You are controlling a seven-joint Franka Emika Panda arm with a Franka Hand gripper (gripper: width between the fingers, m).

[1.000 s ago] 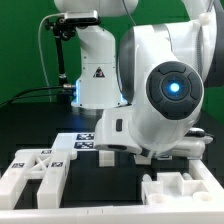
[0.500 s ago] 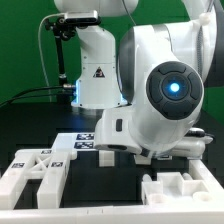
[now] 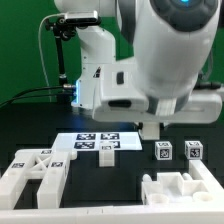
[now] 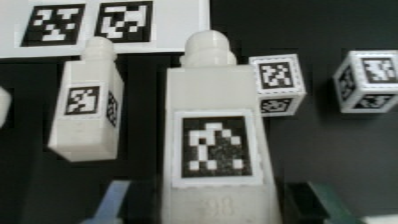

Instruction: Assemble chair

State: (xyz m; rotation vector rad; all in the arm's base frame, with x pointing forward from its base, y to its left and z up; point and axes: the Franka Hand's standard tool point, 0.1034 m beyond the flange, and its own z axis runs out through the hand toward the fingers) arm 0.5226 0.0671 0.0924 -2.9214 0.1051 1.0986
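One chair leg [image 4: 222, 120] is gripped by the pincer and lifted.
Judged rigid, light, slick plastic; flat sides near the plain end are clamped.

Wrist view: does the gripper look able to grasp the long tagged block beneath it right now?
It already holds it. The gripper has its fingers closed on either side of the long block. The neighbouring block and two cubes lie apart from it.
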